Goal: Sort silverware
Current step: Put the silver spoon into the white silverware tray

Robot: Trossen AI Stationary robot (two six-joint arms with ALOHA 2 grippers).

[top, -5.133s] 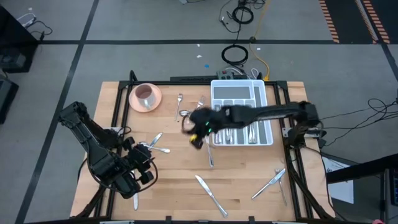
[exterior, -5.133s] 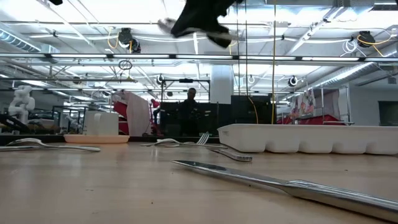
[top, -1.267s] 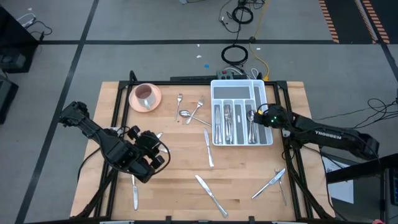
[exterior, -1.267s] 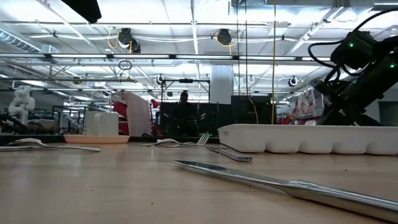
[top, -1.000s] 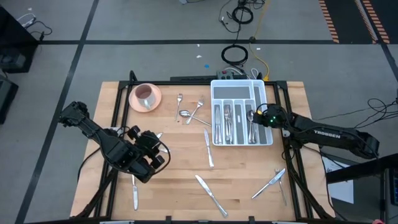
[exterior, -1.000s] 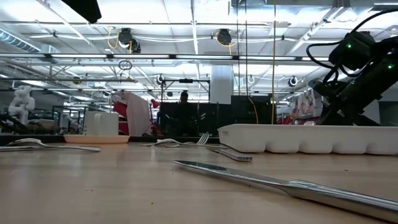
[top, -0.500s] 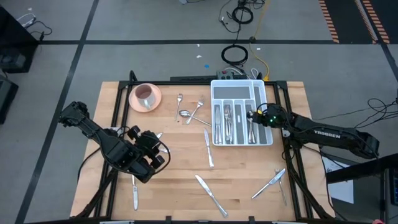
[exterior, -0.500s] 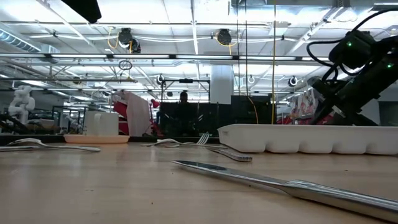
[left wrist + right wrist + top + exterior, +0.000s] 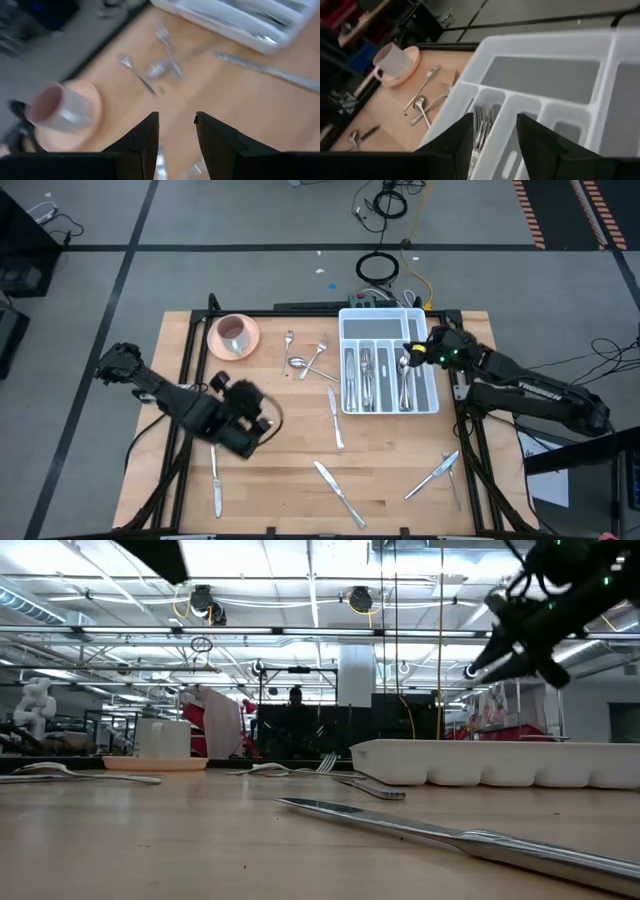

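Two dark arms work over the wooden table [image 9: 400, 470], and loose silverware lies scattered between them. Farthest left, the left gripper [image 9: 262, 423] hangs above the table's left half, its fingers [image 9: 145, 137] spread with a clear gap and nothing between them; in its wrist view the pink saucer with a cup [image 9: 67, 112] sits to the left of the fingertips. A knife [image 9: 215, 485] lies on the wood near the front edge, just front of that gripper. Toward the back, the pink saucer and cup [image 9: 234, 334] stand near the left rear corner, and beside them rest a small fork [image 9: 289, 341], a spoon [image 9: 297, 363] and another fork [image 9: 321, 348], close together. Moving on, a knife [image 9: 335, 415] lies lengthwise just left of the white tray [image 9: 385, 317], and another knife [image 9: 340, 493] lies slanted near the front edge. The tray's long compartments already hold forks [image 9: 366, 375] and spoons [image 9: 404, 380]; the rear cross compartment and the rightmost slot look bare. The right gripper [image 9: 412, 352] hovers above the tray's right side, raised clear of it in the low view, its fingers [image 9: 452, 145] parted and holding nothing, with the forks [image 9: 481, 125] visible in a compartment below. Near the front right corner, two crossed pieces [image 9: 438, 472] lie on the wood, well apart from the tray.
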